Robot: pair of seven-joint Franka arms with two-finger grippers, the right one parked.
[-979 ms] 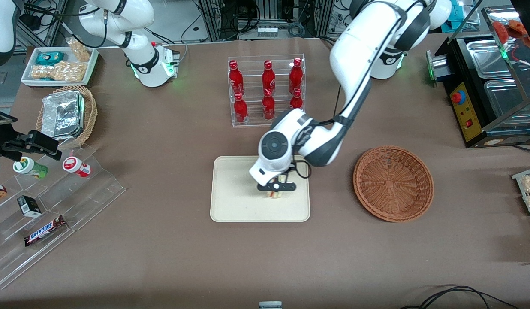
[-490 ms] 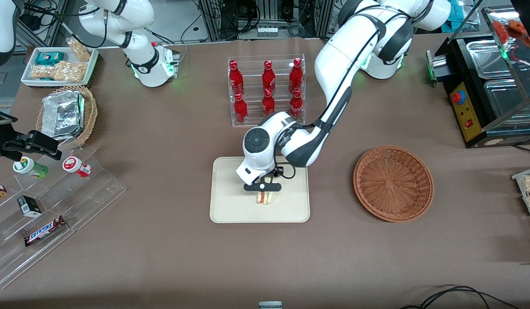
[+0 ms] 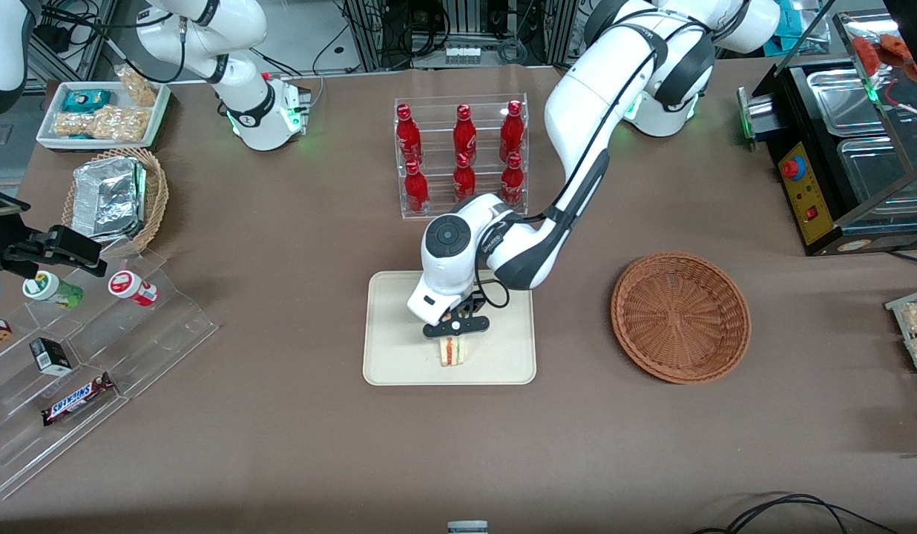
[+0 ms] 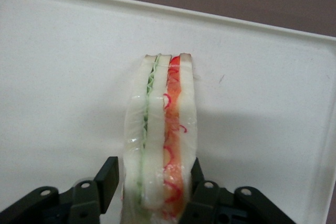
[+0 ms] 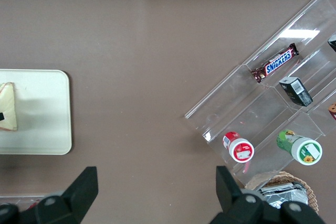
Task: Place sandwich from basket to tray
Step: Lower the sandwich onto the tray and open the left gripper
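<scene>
- We've got the gripper (image 4: 152, 182) opening around the sandwich (image 4: 160, 140), one finger beside each outer bread slice.
- The sandwich stands on edge on the cream tray (image 3: 399, 356), toward its near rim. The wicker basket (image 3: 681, 317) sits well apart, toward the working arm's end.
- Looks light and squishy to us, so hold the bread faces gently; squeeze hard and the filling probably slides.

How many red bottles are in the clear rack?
6. Three red bottles stand in the upper row, and three in the lower row, nearer the camera. The arm may hide more. The claw releases the sandwich on the tray.
</scene>
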